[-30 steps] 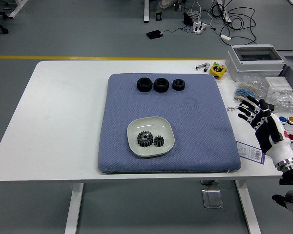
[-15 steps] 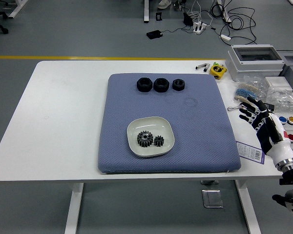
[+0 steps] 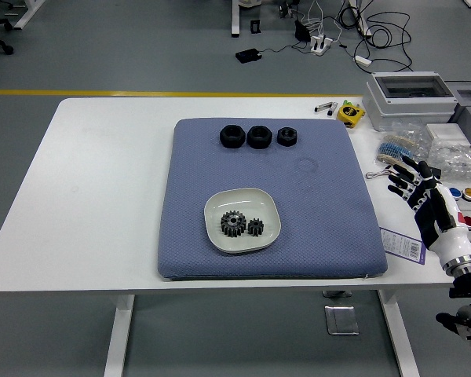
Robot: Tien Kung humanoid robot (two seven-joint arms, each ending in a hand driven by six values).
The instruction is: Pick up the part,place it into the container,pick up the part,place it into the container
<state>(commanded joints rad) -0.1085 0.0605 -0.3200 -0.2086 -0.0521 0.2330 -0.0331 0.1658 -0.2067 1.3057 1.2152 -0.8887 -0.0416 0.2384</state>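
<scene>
A white dish (image 3: 242, 220) lies on the blue-grey mat (image 3: 267, 196) and holds two dark gears, a larger gear (image 3: 233, 223) and a smaller gear (image 3: 256, 227). At the mat's far edge stand three black nuts in a row: left nut (image 3: 231, 136), middle nut (image 3: 259, 137), right nut (image 3: 286, 136). My right hand (image 3: 412, 184) hovers off the mat over the table's right side, fingers spread, holding nothing. No left arm shows.
Right of the mat lie a yellow tape measure (image 3: 349, 112), a grey box (image 3: 409, 100), plastic bags (image 3: 447, 153), a brush (image 3: 392, 153) and coloured buttons (image 3: 467, 194). A label card (image 3: 403, 243) lies near the front right. The white table (image 3: 102, 196) stretches left.
My right hand has drawn back slightly to the right, away from the mat. The gears, dish and nuts have not moved.
</scene>
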